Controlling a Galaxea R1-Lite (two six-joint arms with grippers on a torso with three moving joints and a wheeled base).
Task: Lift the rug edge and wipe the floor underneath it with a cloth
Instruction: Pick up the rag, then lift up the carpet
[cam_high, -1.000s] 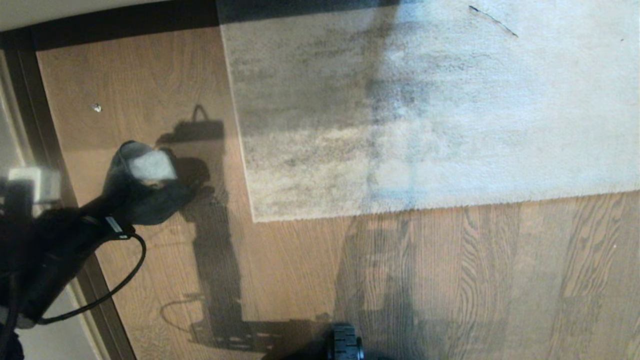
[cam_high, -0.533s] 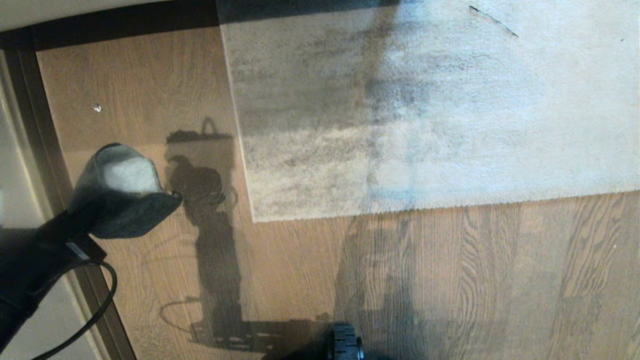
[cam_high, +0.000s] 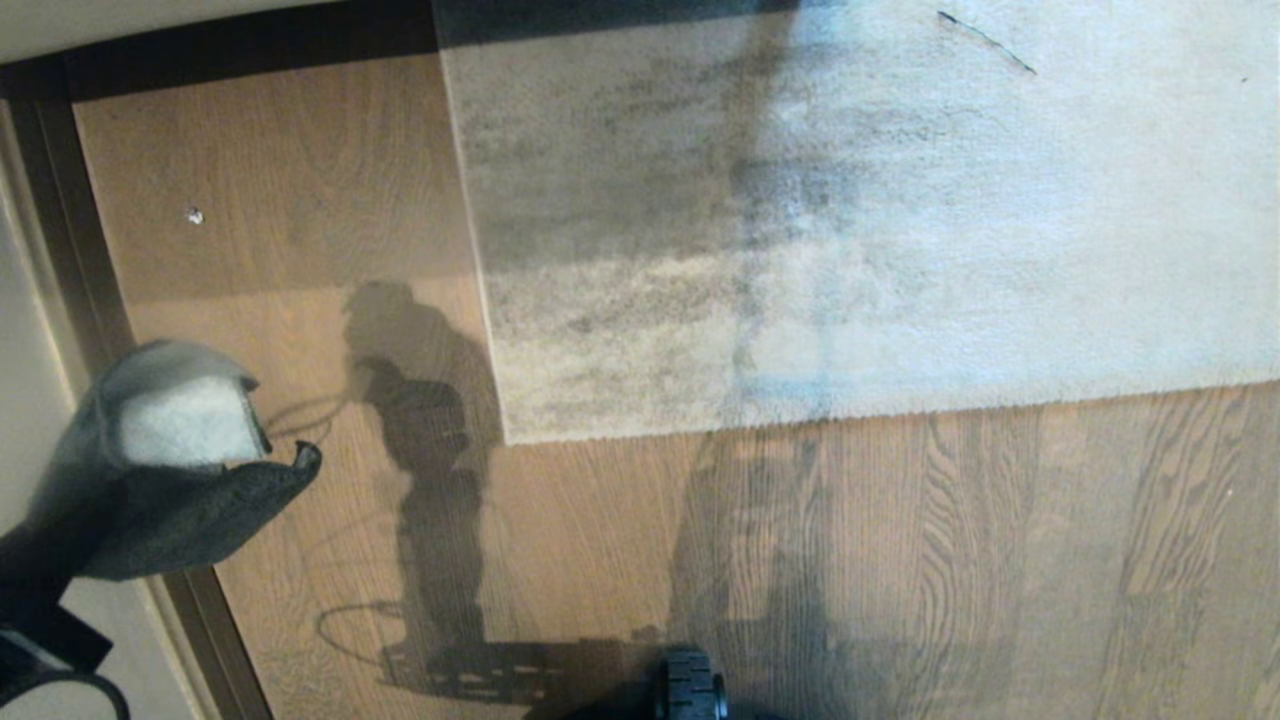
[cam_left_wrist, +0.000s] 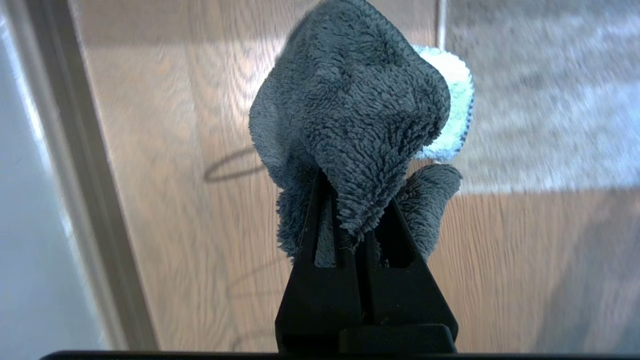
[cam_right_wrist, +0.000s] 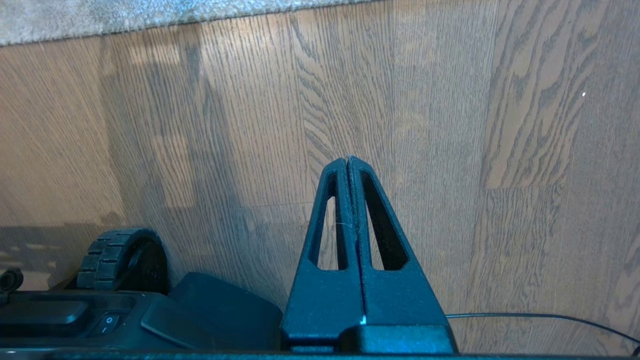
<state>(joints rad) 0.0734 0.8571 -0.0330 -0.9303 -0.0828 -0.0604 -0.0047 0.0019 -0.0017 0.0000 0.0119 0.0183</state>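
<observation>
Right gripper (cam_right_wrist: 348, 162) pressed together, empty, over bare floor (cam_right_wrist: 500, 150) by the base wheel (cam_right_wrist: 120, 257); only its wrist view shows it. Left gripper (cam_left_wrist: 350, 220) pinches the cloth (cam_left_wrist: 350, 110) above the floor's left edge near the skirting (cam_high: 70, 200). Rug edge (cam_high: 800, 415) lies flat farther out, corner (cam_high: 508, 438) right of the cloth, apart.

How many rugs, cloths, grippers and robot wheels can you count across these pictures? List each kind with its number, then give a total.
Rugs: 1, the rug lying flat on the floor
Cloths: 1, the cloth pinched in the left gripper
Grippers: 2, the left gripper and the right gripper, shut and empty
Wheels: 1, the wheel
Total: 5
</observation>
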